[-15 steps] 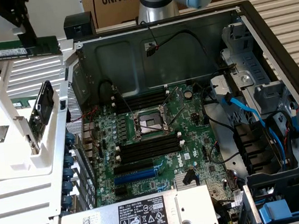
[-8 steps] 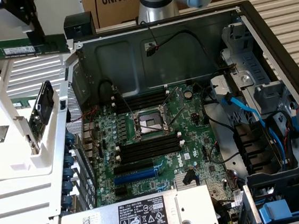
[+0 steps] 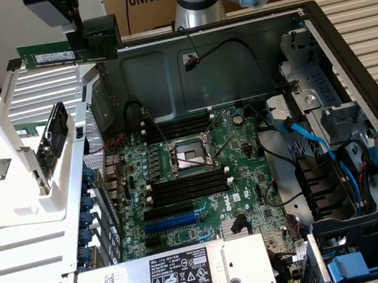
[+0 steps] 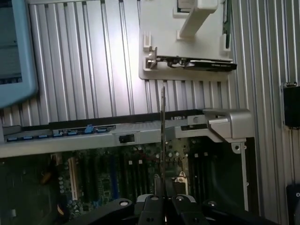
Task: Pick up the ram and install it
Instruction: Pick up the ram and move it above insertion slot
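currently, item one: i am clenching my claw (image 3: pixel 99 41) near the middle of the ram (image 3: pixel 50 57), holding it level above the edge of the computer case, likely so its contact edge is hanging free for the memory slots (image 3: pixel 184 189).

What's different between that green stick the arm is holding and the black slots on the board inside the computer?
The ram is green with a pale label; the memory slots are black with white end clips. The ram is held up in the gripper, near the case's edge; the memory slots sit fixed on the motherboard. Both are long and narrow.
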Controlling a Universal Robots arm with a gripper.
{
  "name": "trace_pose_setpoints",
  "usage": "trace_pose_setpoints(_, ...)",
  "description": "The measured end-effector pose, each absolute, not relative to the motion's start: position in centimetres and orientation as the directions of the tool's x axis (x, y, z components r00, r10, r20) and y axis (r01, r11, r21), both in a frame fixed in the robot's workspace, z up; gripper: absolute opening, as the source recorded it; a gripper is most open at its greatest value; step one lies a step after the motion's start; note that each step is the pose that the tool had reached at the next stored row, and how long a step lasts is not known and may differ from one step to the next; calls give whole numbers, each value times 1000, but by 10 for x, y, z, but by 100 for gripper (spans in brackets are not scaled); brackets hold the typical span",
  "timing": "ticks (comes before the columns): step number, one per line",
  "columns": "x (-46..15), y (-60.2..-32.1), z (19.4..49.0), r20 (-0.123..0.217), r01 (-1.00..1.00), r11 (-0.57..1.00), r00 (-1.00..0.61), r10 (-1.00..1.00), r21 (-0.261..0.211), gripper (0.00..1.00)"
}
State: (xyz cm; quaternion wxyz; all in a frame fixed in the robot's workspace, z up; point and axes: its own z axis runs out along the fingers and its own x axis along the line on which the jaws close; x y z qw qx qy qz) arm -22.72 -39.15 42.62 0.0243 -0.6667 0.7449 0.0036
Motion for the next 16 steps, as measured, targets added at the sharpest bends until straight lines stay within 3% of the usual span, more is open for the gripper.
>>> trace_pose_setpoints(16,-197,-392,420,-44,-995,54,-50,-998,-85,12)
